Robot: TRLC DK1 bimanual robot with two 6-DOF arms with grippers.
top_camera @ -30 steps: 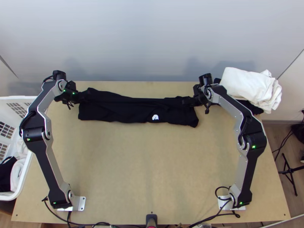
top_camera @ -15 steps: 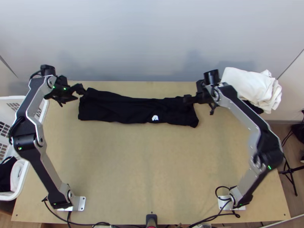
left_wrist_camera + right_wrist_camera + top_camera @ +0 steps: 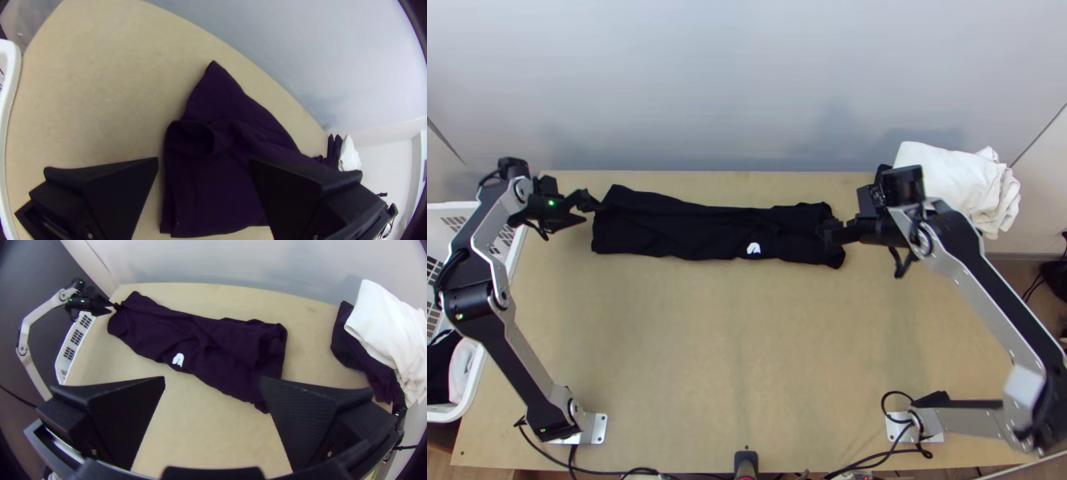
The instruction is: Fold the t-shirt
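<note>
The black t-shirt [image 3: 683, 228] lies folded into a long strip near the table's far edge, its small white mark [image 3: 753, 249] facing up. At the strip's left end my left gripper [image 3: 589, 210] is open; in the left wrist view the open left gripper [image 3: 204, 164] has the shirt's rumpled end [image 3: 213, 191] beyond and between its fingers. My right gripper [image 3: 829, 232] is over the strip's right end. The right wrist view has the right gripper [image 3: 213, 381] open, with nothing held and the strip [image 3: 222, 346] lying wrinkled beyond it.
White folded cloth [image 3: 947, 180] lies on dark cloth at the table's far right corner, close to the right arm. A white basket [image 3: 475, 376] with cloth in it stands at the left edge. Bare tabletop [image 3: 739, 344] stretches in front of the shirt.
My left gripper has backed off leftward from the shirt's end. The right arm's elbow has swung outward to the right, and its gripper has shifted slightly nearer the table's front. The shirt lies nearly unchanged.
</note>
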